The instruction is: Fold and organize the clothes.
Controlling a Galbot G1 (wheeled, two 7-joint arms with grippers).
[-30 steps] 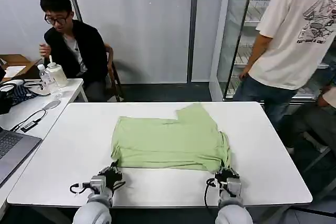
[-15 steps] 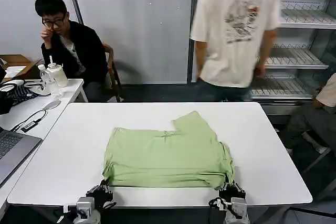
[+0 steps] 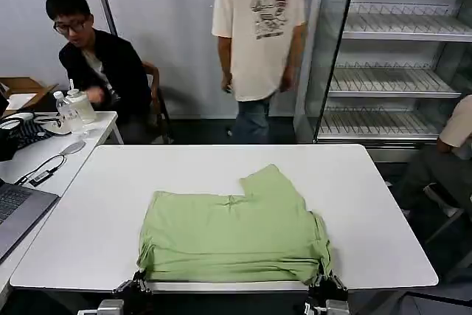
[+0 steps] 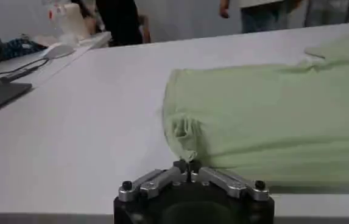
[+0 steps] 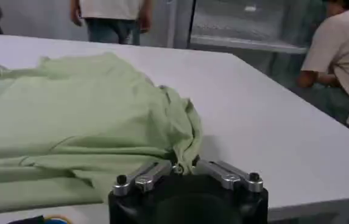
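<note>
The clothes are one pale lime-green T-shirt (image 3: 232,230), lying folded on the white table (image 3: 383,204) with its near hem at the front edge. One short sleeve sticks out toward the far side. My left gripper (image 3: 139,283) (image 4: 187,163) is shut on the shirt's near left corner (image 4: 183,131), just past the table's front edge. At the near right corner (image 5: 183,137), my right gripper (image 3: 325,285) (image 5: 183,167) is shut on bunched cloth. The shirt (image 5: 70,122) shows plain green on its upper face.
A side table (image 3: 96,119) at the left holds bottles (image 3: 74,108), cables and a laptop (image 3: 18,212). A glass-door shelving unit (image 3: 398,71) stands at the back right. Bare tabletop lies on both sides of the shirt and beyond it.
Both grippers have drawn back toward me past the table's front edge. They dragged the shirt with them, so its near hem now sits at that edge.
</note>
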